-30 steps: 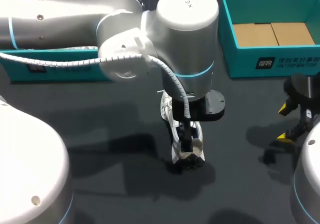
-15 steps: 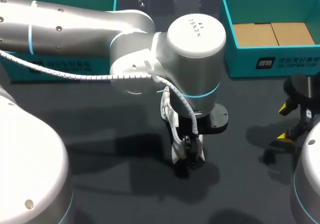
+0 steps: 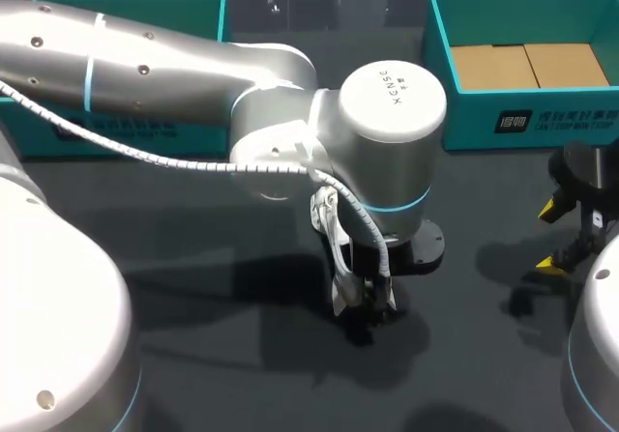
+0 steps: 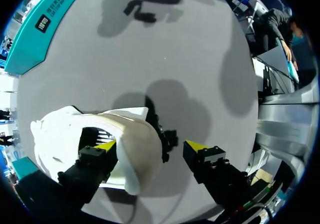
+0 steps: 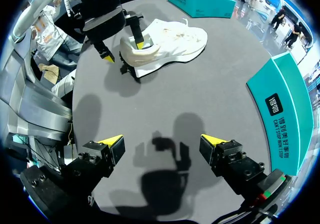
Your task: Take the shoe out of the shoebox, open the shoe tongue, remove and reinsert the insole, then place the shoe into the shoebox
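Dark grey tbl top.

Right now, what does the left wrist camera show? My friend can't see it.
A white shoe lies on the grey table, and the left gripper hangs open over its heel, one yellow-tipped finger inside the shoe, the other outside. A teal shoebox stands beyond.

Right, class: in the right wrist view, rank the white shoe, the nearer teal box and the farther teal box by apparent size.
1. nearer teal box, largest, though closeness to the camera inflates it.
2. white shoe.
3. farther teal box, clearly smaller-looking than the shoe.
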`<state>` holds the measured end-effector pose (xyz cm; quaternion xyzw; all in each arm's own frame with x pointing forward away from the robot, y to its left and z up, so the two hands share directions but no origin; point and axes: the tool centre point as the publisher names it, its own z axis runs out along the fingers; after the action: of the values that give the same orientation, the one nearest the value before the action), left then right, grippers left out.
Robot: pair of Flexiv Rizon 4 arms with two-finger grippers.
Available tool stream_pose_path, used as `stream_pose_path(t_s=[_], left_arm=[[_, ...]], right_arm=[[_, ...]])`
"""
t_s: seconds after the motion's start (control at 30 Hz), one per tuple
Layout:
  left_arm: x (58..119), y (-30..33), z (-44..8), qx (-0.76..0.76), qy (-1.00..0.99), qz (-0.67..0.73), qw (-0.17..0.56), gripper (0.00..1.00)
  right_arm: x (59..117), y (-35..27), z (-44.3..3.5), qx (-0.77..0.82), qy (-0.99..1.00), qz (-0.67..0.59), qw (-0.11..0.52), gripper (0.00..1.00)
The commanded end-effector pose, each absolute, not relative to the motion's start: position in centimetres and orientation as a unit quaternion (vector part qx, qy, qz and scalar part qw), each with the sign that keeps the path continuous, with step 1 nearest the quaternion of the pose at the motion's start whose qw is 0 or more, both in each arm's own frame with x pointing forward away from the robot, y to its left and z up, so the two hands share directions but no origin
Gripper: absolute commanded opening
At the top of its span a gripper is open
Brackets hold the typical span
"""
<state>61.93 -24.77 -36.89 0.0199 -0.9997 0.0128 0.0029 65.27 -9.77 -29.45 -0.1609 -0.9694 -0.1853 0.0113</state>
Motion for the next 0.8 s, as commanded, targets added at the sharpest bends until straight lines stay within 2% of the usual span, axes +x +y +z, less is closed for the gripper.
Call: stream_pose_path(t_s=[0.03,0.27,0.37,0.57,0.8], left_arm=[[61.8,-24.6,-37.3,0.024,-1.0,0.014,0.003,0.77],[61.9,-24.3,-38.0,0.027,-0.999,0.014,0.012,0.75],[62.0,-24.3,-38.2,0.029,-0.999,0.013,0.013,0.69],[62.0,-24.6,-38.5,0.031,-0.999,0.013,0.017,0.64],[61.7,-25.0,-38.7,0.032,-0.999,0.007,0.016,0.64]], right_arm=[[65.1,-9.8,-29.4,-0.161,-0.969,-0.185,0.01,1.0],[65.1,-9.8,-29.4,-0.161,-0.969,-0.185,0.01,1.0],[65.1,-9.8,-29.4,-0.161,-0.969,-0.185,0.01,1.0],[65.1,-9.8,-29.4,-0.161,-0.969,-0.185,0.01,1.0],[65.1,-9.8,-29.4,-0.161,-0.969,-0.185,0.01,1.0]])
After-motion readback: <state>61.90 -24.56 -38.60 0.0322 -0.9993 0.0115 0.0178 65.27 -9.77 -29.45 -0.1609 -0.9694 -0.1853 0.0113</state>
